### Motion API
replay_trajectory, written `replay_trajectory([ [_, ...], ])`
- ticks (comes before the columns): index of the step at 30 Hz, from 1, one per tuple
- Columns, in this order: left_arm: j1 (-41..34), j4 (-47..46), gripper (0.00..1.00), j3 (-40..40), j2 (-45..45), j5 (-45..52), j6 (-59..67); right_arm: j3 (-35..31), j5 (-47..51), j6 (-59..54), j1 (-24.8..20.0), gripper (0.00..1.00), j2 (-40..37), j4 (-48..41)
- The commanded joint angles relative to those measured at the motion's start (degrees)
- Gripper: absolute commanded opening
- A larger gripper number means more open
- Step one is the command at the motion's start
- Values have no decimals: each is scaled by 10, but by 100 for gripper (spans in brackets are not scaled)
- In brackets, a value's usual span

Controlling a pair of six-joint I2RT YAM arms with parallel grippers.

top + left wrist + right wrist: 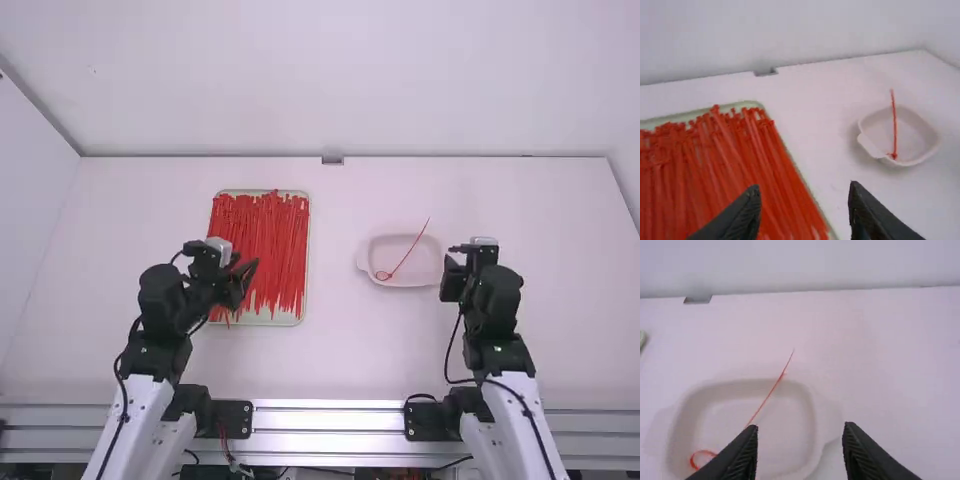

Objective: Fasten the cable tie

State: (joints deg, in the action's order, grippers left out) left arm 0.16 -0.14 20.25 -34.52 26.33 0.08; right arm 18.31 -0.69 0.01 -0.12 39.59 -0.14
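- Red plastic ties, thin and straight, lie packed side by side in a dense sheet. They fill a pale, flat, rectangular tray left of centre in the high view.
- One more red tie lies in a white dish. Its head end is curled into a small closed loop on the dish floor, at the dish's lower left. Its thin tail runs diagonally up and to the right, sticking out past the far rim.
- The dish is shallow and smooth, a rounded rectangle with a small lug at its left end. It sits right of centre, well apart from the tray.
- The left claw, black with tapered wedge-shaped fingers, hangs over the tray's lower left corner, above the ties. Its fingers are partly open with nothing between them.
- The right claw sits just right of the dish, also partly open and empty. In the right wrist view the looped tie lies ahead of its fingers.
- The desk is smooth and matt, and a small grey bracket sits at the middle of its far edge.
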Motion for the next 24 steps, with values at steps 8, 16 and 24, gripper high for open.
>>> replay_trajectory([
  [8, -2, 1, 22, -118, 121, -150, -1, -122, 7, 0, 1, 21, -122, 1],
  [16, -2, 1, 9, -196, 199, -228, -1, -183, 7, 0, 1, 6, -206, 1],
  [24, -2, 1, 0, -203, 261, -263, -1, -183, 7, 0, 1, 0, -275, 1],
])
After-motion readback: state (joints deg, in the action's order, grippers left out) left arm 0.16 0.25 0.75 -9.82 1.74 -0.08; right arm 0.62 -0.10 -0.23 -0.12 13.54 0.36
